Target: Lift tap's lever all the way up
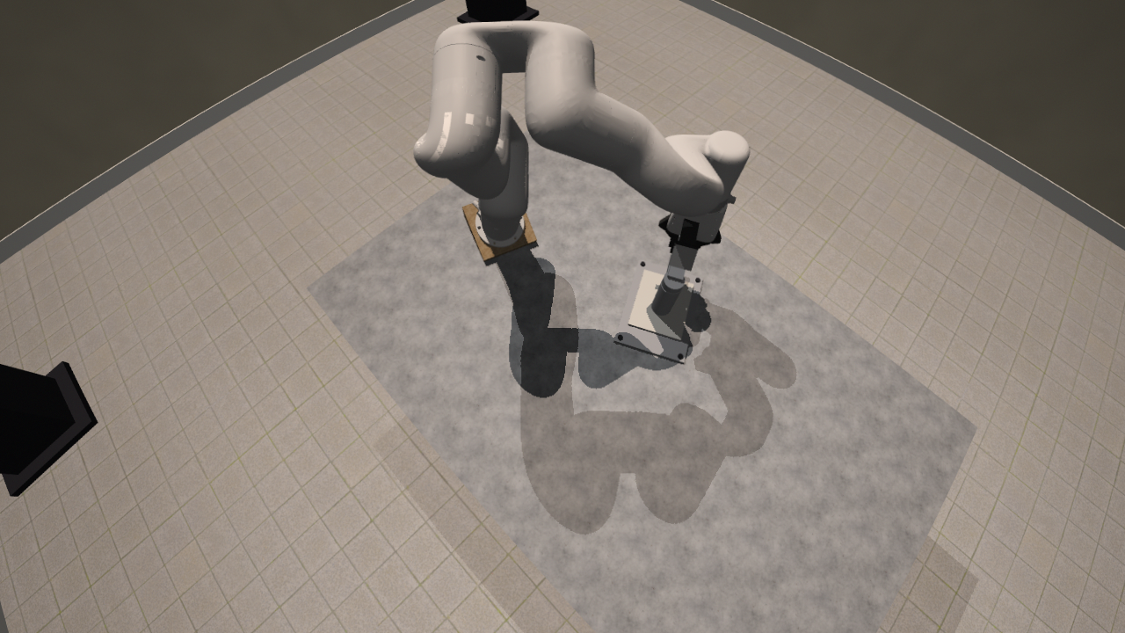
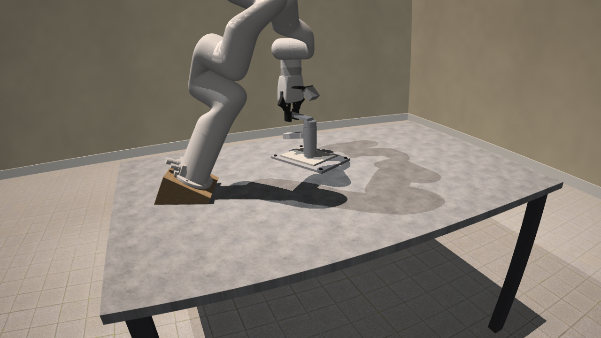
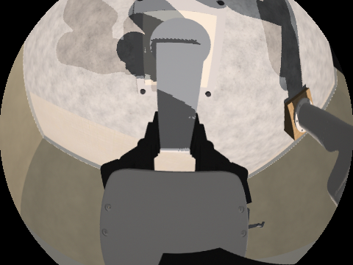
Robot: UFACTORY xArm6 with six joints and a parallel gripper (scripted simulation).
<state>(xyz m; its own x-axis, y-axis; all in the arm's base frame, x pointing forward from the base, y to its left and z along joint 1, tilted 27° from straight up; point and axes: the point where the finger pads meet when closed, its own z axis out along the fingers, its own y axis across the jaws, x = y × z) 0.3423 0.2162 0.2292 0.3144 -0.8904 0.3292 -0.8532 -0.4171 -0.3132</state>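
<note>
The grey tap (image 2: 310, 138) stands upright on a pale square base plate (image 2: 310, 159) near the middle of the table. Its flat grey lever (image 2: 299, 116) runs from the top of the tap body toward the arm and looks about level. In the wrist view the lever (image 3: 178, 88) runs straight away from me, its near end between my black fingers. My gripper (image 2: 288, 114) points down and is shut on the lever's free end from both sides. It also shows in the overhead view (image 1: 682, 236), above the tap (image 1: 668, 294). The spout (image 2: 292, 134) sticks out lower on the tap's left side.
The arm's base sits on a wooden wedge (image 2: 184, 191) at the table's left. The base plate has dark bolts at its corners (image 2: 320, 169). The table's front edge (image 2: 336, 260) and right edge lie well away from the tap.
</note>
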